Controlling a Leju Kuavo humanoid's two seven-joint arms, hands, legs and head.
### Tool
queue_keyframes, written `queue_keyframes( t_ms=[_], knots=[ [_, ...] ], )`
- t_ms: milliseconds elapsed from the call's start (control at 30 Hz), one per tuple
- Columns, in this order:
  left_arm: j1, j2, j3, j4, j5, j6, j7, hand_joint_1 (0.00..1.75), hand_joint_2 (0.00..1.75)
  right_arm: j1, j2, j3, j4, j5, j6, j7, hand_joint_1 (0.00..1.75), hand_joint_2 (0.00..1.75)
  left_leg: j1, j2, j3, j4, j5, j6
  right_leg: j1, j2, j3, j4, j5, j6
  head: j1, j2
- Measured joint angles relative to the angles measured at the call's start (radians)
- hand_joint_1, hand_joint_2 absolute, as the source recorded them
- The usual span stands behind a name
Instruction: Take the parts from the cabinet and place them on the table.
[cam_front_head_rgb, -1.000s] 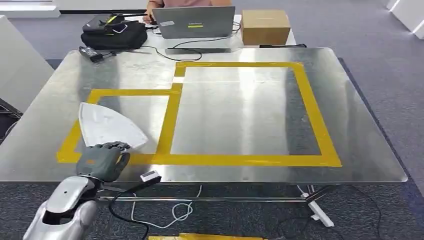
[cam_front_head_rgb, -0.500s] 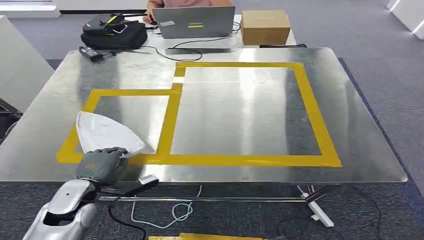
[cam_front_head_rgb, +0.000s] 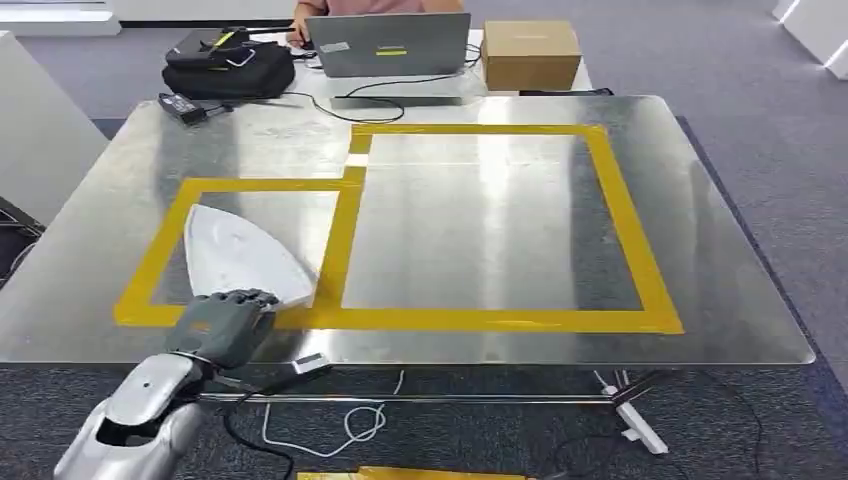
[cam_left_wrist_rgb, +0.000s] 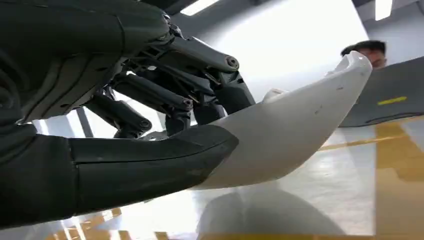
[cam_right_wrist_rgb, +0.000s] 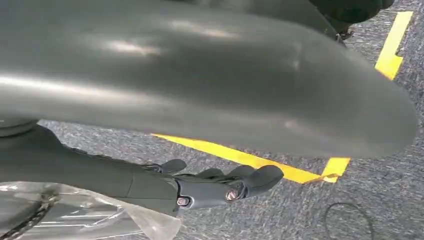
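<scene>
While its near edge is pinched between a thick thumb and dark curled fingers (cam_left_wrist_rgb: 220, 95), a white, wedge-shaped plastic part (cam_front_head_rgb: 245, 258) lies inside the smaller yellow-taped rectangle (cam_front_head_rgb: 160, 255) at the near-left of the steel table (cam_front_head_rgb: 500, 230), its pointed end toward the far side and its wide end at the tape's front strip. The left hand (cam_front_head_rgb: 222, 322) grips that wide end right at the table's front edge, the silver forearm rising from below. In the left wrist view the part (cam_left_wrist_rgb: 290, 135) curves up and away from the thumb, its underside raised a little off the shiny surface, its reflection showing beneath. Beside the small rectangle, sharing one strip of tape, is a larger yellow-taped square (cam_front_head_rgb: 500, 225). At the far edge of the table sit a black bag (cam_front_head_rgb: 230, 62), a black power adapter (cam_front_head_rgb: 180, 104) with its cable, an open grey laptop (cam_front_head_rgb: 388, 45) and a brown cardboard box (cam_front_head_rgb: 530, 52); a person (cam_front_head_rgb: 375, 6) sits behind the laptop. Cables and a white power strip (cam_front_head_rgb: 640, 425) lie on the grey carpet under the table. The right hand (cam_right_wrist_rgb: 220, 185) hangs over carpet marked with yellow tape, its fingers loosely curled and holding nothing, with clear plastic film (cam_right_wrist_rgb: 75, 215) close beside the wrist.
</scene>
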Motion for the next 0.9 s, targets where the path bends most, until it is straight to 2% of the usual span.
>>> queue_keyframes(
  t_ms=[533,900],
  knots=[
    [-0.038,-0.011,-0.035,0.003,0.000,-0.003,0.008,1.75,1.75,-0.016,0.000,-0.014,0.032,0.017,0.006,-0.016,0.00,0.00,0.000,0.000,0.000,0.000,0.000,0.000,0.000,0.000,0.000,0.000,0.000,0.000,0.000,0.000],
    [-0.040,-0.009,-0.046,0.003,0.000,-0.041,0.055,1.75,1.75,-0.020,0.000,-0.022,0.043,0.017,0.006,-0.017,0.00,0.00,0.000,0.000,0.000,0.000,0.000,0.000,0.000,0.000,0.000,0.000,0.000,0.000,0.000,0.000]
  ],
)
